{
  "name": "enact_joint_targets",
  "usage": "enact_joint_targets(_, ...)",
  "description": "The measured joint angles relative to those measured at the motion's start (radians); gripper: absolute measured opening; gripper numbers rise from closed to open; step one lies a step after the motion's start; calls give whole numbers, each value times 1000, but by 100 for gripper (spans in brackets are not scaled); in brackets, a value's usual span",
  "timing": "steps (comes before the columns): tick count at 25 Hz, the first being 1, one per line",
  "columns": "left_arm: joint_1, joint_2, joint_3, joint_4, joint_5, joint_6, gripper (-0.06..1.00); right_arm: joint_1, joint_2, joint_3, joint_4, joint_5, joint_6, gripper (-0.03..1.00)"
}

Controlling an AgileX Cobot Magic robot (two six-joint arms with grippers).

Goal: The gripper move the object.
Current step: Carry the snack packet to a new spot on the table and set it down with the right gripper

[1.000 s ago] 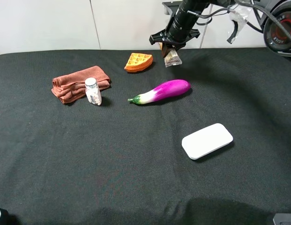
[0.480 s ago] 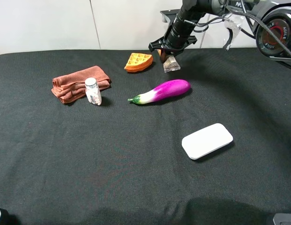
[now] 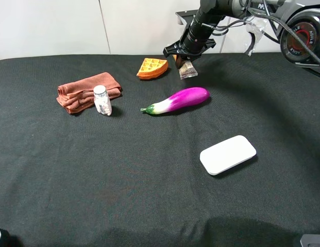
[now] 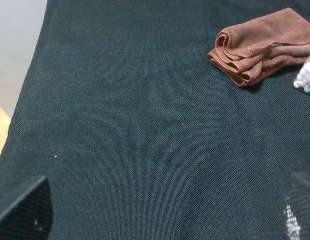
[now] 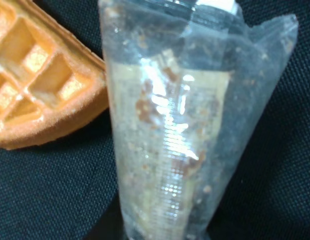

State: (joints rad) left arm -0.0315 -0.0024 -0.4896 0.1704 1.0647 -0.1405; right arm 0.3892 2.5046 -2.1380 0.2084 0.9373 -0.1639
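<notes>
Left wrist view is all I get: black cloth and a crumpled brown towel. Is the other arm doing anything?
Observer: Yes. At the back of the scene, the right gripper is shut on a small snack packet in clear wrap, which hangs below it.
Operator: Is anything near that packet?
Observer: An orange waffle wedge lies right beside it, on its left in the high view.
Operator: And in front of it?
Observer: A purple eggplant lies on the cloth, nearer the camera than the packet and apart from it.
</notes>
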Motion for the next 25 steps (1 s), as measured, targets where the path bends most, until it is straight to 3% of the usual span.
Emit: enact_joint_targets(25,0,0,0,0,0,0,95,0,51,0,-2,-13,0,14)
